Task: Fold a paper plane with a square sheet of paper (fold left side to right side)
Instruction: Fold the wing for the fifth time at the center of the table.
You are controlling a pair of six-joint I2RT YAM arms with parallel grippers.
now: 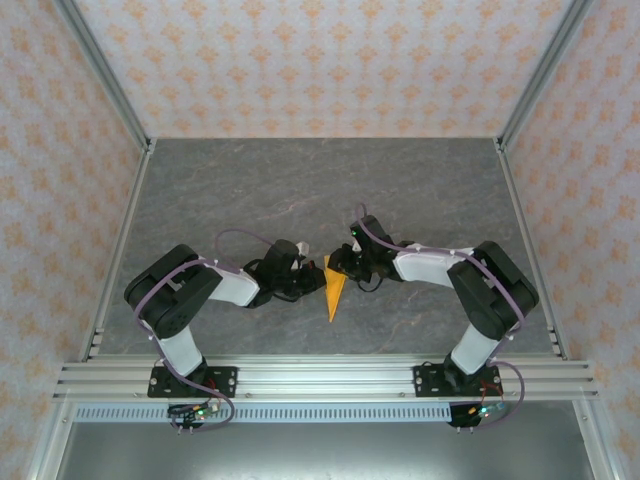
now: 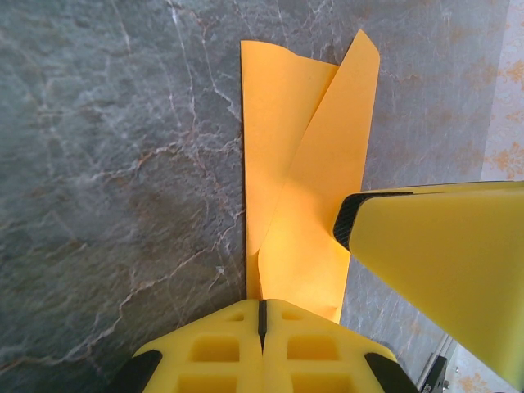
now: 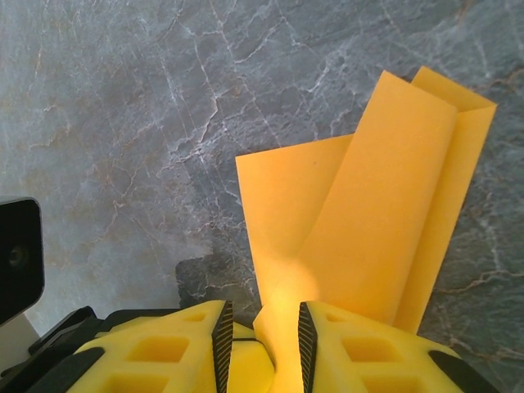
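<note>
We find the folded orange sheet (image 1: 334,293) on the worktop (image 1: 250,190), its long axis running near to far. The left hand (image 2: 262,307) sits shut at its left edge. The right hand (image 3: 262,319), part open, straddles its right.

The grey, marble-veined desk (image 1: 300,180) carried one narrow folded sheet of bright-orange paper (image 1: 334,292), lying toward its near edge.
</note>
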